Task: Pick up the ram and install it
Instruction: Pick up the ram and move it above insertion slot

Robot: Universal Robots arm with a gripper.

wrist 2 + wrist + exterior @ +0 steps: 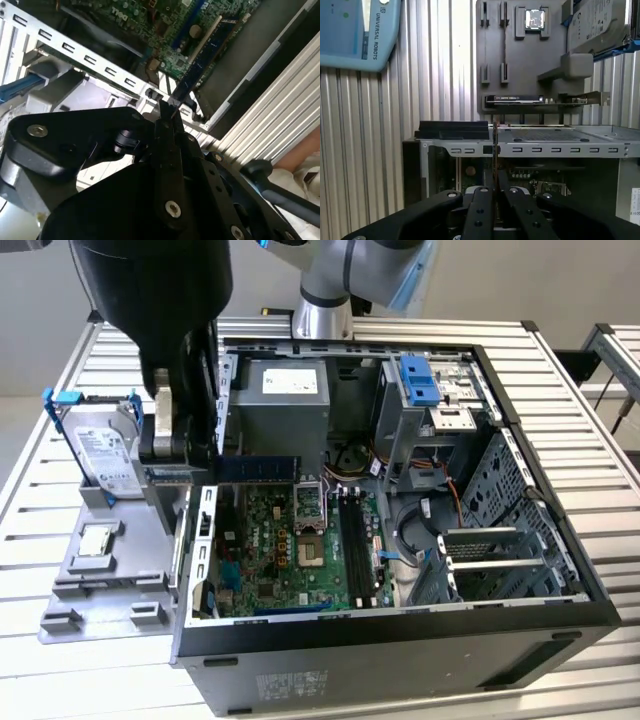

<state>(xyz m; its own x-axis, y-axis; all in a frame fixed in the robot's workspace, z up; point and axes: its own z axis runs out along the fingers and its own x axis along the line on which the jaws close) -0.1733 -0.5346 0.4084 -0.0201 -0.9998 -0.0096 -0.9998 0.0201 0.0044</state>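
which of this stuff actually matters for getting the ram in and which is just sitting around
For the job: the ram, held in the gripper; the motherboard and its black slots.

Just lying about: the hard drive in its blue-handled bracket; the processor chip on the grey tray; the power supply.

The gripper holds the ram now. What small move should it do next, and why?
Probably carry the ram toward the exterior view's right. The gripper is shut on it, and it hangs short of the black slots, not yet over them.
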